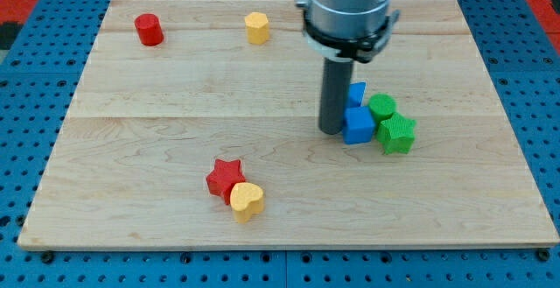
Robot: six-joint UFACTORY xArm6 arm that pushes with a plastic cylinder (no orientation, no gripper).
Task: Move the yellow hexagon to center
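- Pale wooden desk (175, 104) lay on a blue perforated base, and our rod stood right of its middle, our tip (331, 131) resting on the wood just beside the blue cube-shaped block (358, 124).
- We had no fingers to report: the arm ended in a plain dark rod that held nothing and could only shove.
- Our target, the small yellow hexagon block (256, 27), sat near the view's top edge, left of the rod and well apart from our tip.
- Beside the blue cube were a second blue block (357, 93), partly hidden, a green round block (382, 106) and a green ridged block (397, 134), all huddled together; we judged that leaving carelessly could drag that cluster across the centre.
- An off-centre push, we reckoned, could let the hexagon spin away or slip toward the desk's top edge.
- A red cylinder block (149, 30) stood at top left; a red star block (225, 178) and yellow heart-shaped block (247, 200) touched near the bottom, clear of the likely path.
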